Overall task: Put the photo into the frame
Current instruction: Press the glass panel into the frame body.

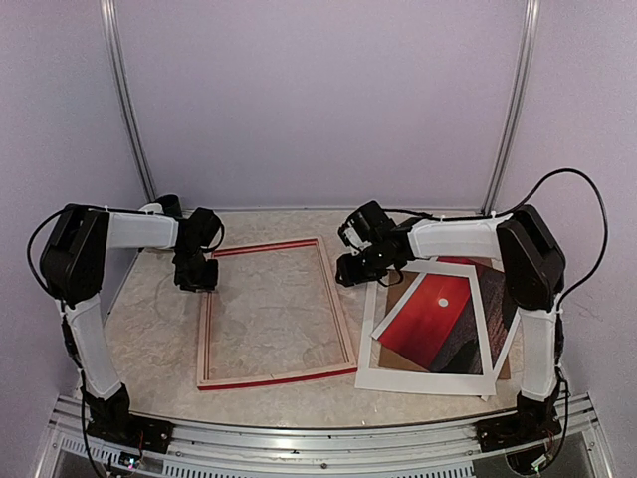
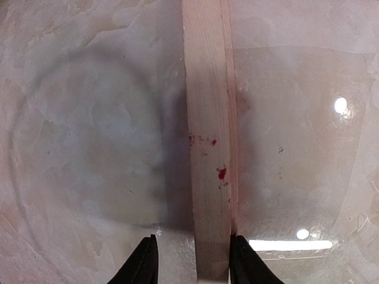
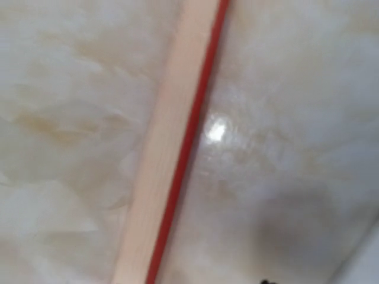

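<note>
The photo lies right of the frame on the worktop, partly under a white mat; it is prob. thin, light & bendy, so pinch 1 edge gently; left jaws stand released astride the frame's left rail, right jaws: cannot tell.

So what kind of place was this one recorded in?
Most likely a robotics lab test cell, not a home: the left arm and right arm are bolted to a metal rail at the edge of a marbled table, enclosed by plain lilac walls.
</note>
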Robot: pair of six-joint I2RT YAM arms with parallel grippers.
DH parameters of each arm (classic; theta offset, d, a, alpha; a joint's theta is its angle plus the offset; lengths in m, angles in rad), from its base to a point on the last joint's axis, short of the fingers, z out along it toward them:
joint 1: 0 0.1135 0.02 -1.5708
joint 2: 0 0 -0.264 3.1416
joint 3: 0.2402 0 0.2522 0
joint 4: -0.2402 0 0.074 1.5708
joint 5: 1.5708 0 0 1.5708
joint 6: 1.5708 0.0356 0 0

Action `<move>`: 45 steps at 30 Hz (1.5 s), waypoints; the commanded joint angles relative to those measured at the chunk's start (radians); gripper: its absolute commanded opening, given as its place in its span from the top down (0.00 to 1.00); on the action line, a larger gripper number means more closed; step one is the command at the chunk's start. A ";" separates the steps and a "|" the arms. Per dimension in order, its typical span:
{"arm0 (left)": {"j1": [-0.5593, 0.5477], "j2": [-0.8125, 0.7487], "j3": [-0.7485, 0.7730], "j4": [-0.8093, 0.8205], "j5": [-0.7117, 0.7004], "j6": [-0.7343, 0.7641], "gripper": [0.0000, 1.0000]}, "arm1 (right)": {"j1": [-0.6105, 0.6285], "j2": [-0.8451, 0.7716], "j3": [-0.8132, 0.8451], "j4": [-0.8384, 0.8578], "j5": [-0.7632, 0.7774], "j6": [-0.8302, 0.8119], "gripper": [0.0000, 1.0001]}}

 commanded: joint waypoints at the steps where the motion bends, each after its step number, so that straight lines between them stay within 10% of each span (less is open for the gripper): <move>1: 0.009 0.028 0.028 0.002 0.010 -0.011 0.59 | 0.047 -0.226 -0.078 0.050 -0.003 -0.241 0.48; 19: -0.020 -0.077 -0.043 -0.013 0.055 -0.025 0.57 | 0.528 -0.179 -0.150 0.099 -0.001 -0.641 0.30; 45: -0.096 -0.212 -0.250 -0.074 0.030 -0.062 0.58 | 0.566 0.060 -0.009 0.161 0.008 -0.596 0.31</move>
